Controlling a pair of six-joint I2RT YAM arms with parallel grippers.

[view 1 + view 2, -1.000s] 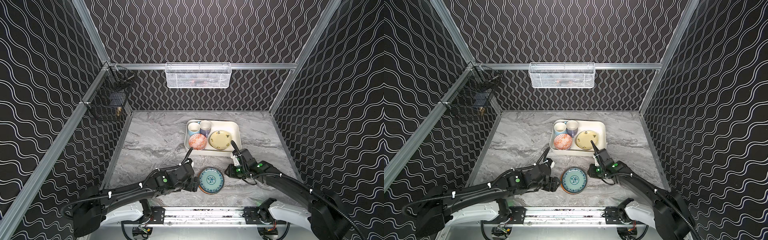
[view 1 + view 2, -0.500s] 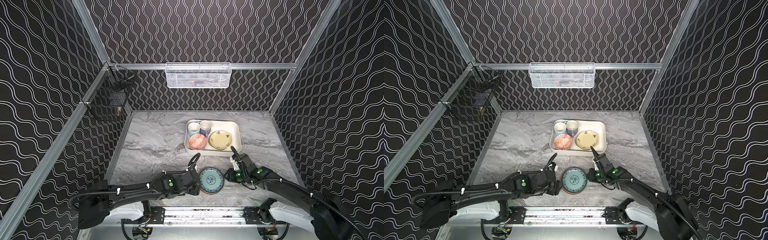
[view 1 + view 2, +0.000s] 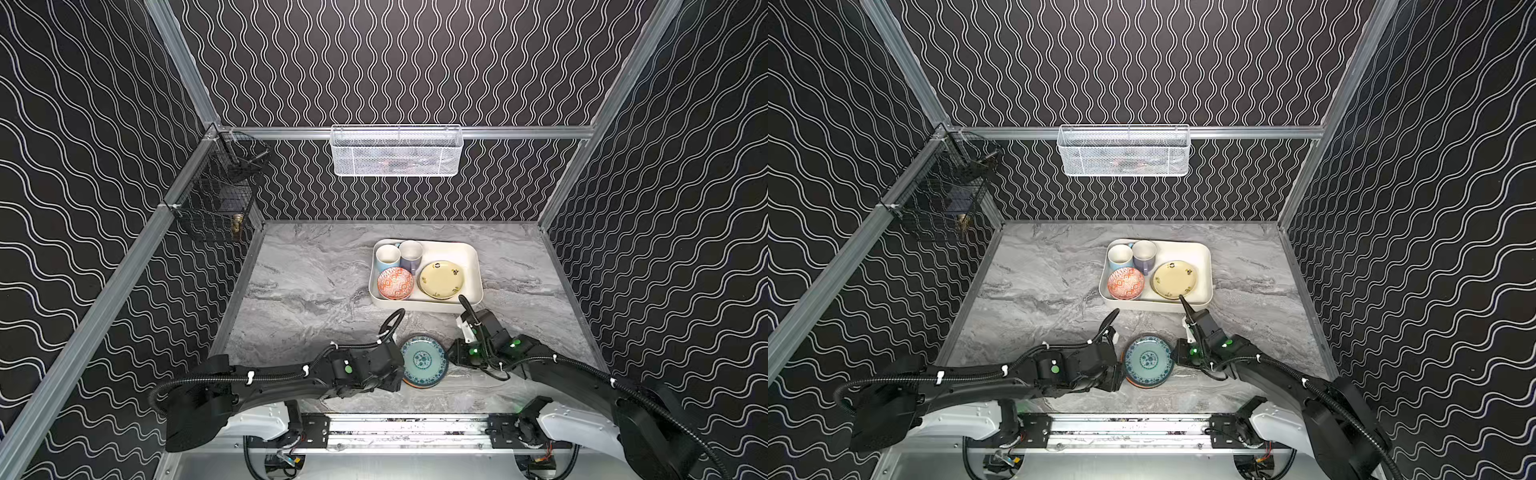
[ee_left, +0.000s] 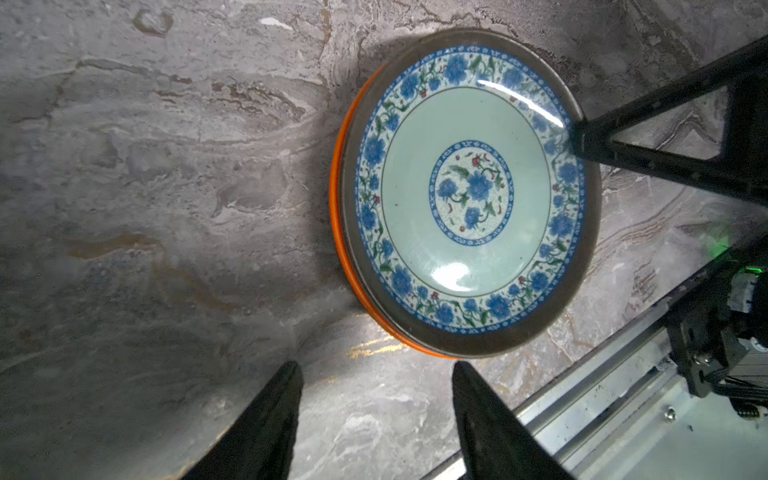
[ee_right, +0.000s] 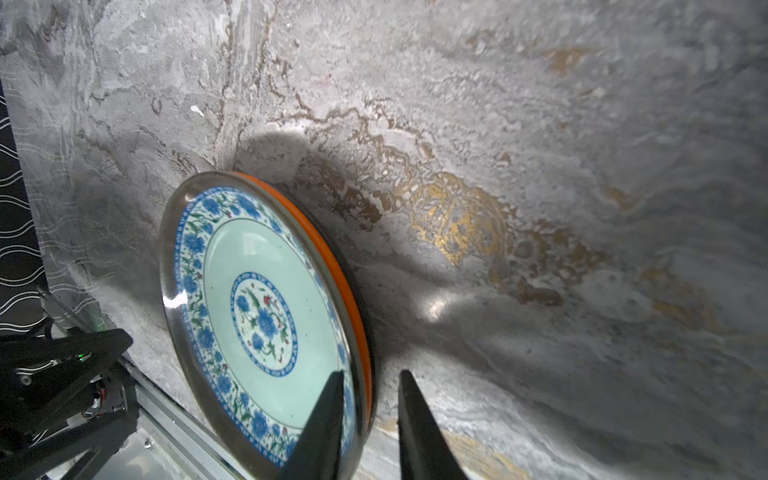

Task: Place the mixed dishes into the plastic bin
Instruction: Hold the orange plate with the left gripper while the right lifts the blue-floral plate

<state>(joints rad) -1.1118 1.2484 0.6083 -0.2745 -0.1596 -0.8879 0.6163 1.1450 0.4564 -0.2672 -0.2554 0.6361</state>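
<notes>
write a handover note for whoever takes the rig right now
Left gripper: open, empty, beside the plate stack.
Right gripper: jaws narrowly apart astride the rim of the teal flower-patterned round plate; a gap shows, no grip yet.
That plate lies on an orange round plate on the grey marble table, near the front edge.
Done: light-blue mug, lilac mug, orange-patterned bowl and mustard round plate sit in the cream-white rectangular plastic bin.
To do: move both stacked plates into the bin.
</notes>
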